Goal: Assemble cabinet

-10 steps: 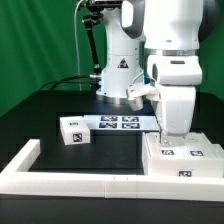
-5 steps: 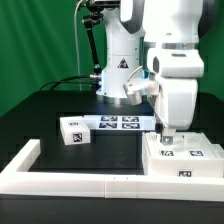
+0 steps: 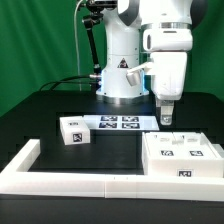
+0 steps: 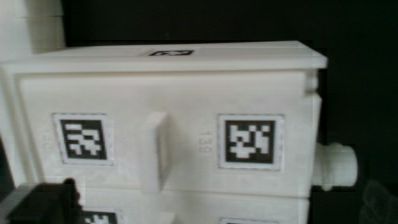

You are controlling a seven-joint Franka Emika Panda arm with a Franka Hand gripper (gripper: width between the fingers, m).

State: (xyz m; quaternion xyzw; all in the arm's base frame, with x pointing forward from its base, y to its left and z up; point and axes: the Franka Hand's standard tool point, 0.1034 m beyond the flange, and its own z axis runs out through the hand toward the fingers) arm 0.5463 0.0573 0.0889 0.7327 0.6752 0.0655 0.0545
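The cabinet (image 3: 183, 158), a large white box with black-and-white tags on its top and front, stands at the exterior view's right, against the low white wall. It fills the wrist view (image 4: 169, 90), showing two tags with a raised ridge between them. My gripper (image 3: 166, 117) hangs above the cabinet's far edge, clear of it. In the wrist view the gripper (image 4: 205, 205) is open and empty, with one dark finger at each lower corner. A small white tagged block (image 3: 73, 130) lies apart at the exterior view's left.
The marker board (image 3: 118, 123) lies flat between the small block and the robot base (image 3: 118, 80). A long low white wall (image 3: 80, 180) runs along the front and turns back at the left (image 3: 25, 155).
My gripper has risen from the cabinet's top to a little above it. The cabinet and the small block have not moved.
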